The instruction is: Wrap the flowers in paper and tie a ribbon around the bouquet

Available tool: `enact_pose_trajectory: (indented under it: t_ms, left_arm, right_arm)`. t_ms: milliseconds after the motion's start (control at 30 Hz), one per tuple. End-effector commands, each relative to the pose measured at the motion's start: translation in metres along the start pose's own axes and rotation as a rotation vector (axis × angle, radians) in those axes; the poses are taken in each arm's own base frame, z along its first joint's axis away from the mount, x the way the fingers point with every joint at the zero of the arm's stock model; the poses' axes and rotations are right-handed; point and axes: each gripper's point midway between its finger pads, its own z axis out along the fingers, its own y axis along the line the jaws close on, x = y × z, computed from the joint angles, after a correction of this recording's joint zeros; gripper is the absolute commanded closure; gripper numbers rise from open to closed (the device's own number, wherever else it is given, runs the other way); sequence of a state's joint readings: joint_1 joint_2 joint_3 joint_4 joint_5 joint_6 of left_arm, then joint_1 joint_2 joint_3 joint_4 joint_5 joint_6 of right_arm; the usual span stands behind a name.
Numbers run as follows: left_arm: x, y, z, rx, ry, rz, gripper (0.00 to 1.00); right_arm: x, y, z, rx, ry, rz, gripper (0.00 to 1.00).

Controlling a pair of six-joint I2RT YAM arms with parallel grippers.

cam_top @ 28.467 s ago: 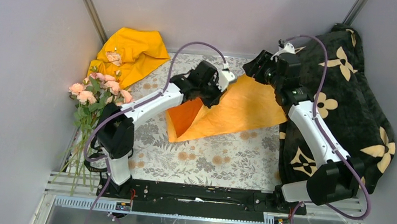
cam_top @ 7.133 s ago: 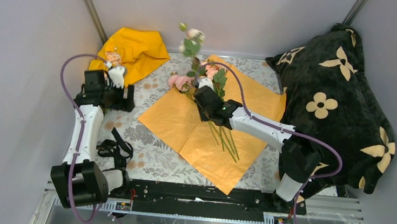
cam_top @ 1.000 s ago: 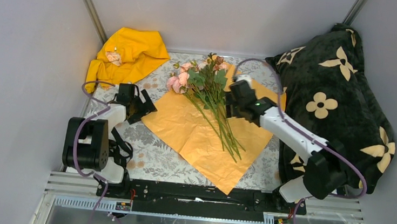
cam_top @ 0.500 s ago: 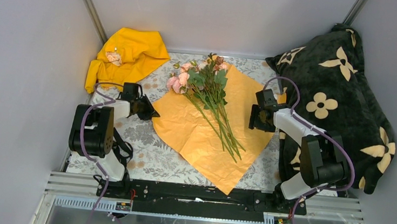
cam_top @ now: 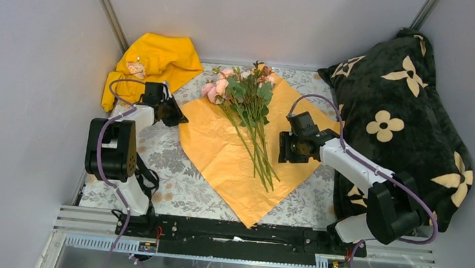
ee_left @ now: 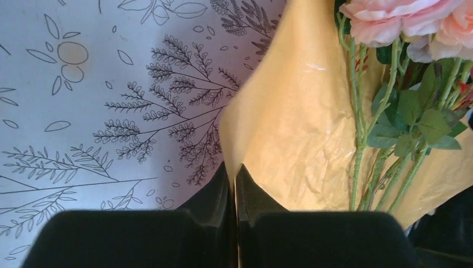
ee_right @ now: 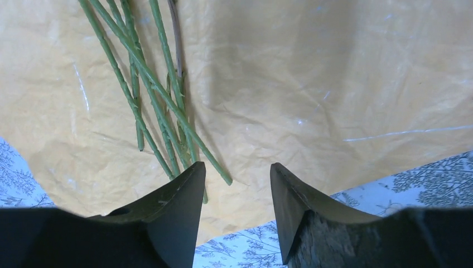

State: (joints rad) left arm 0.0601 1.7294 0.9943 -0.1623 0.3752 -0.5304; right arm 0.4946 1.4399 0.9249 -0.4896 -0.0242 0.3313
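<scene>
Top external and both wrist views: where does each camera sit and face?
Top external: above, behind the bases, looking down on the table; both arms show.
Left wrist: on the left arm, looking along the left hand, shut on the paper corner, toward the flowers.
Right wrist: on the right arm, looking between the open right hand fingers at stems.
Shared: all three show paper and flowers.

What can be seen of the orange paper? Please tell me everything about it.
The paper is a large, thin, bright orange sheet, creased, spread like a diamond on the patterned tablecloth. The flowers lie along its middle, blooms toward the far corner. The left gripper is shut on its left corner, which is slightly raised. The right gripper stands open over its right edge.
</scene>
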Motion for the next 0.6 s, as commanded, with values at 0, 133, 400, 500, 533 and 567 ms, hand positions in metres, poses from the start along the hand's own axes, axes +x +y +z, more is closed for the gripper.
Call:
enact_pose_trajectory:
  t_ms: [0, 133, 400, 500, 533, 567]
  left_arm:
    - [-0.008, 0.008, 0.0, -0.03, -0.022, 0.062, 0.68]
    - [-0.028, -0.008, -0.023, -0.011, -0.091, 0.167, 0.35]
    - [0.064, -0.111, -0.085, 0.31, 0.004, 1.022, 0.28]
    - [0.146, -0.111, -0.097, 0.417, 0.192, 1.332, 0.26]
    - [0.17, -0.106, -0.099, 0.429, 0.238, 1.423, 0.26]
    - [0.194, -0.102, -0.101, 0.452, 0.277, 1.523, 0.24]
  right_arm:
    - [0.011, 0.009, -0.001, -0.028, 0.004, 0.066, 0.47]
    - [0.007, 0.01, 0.009, -0.021, -0.011, 0.075, 0.57]
    - [0.006, 0.009, 0.037, 0.015, 0.006, 0.063, 0.86]
    - [0.017, 0.012, 0.046, 0.006, 0.032, 0.064, 0.87]
    - [0.021, 0.017, 0.048, -0.016, 0.043, 0.066, 0.88]
    - [0.022, 0.021, 0.049, -0.036, 0.046, 0.069, 0.88]
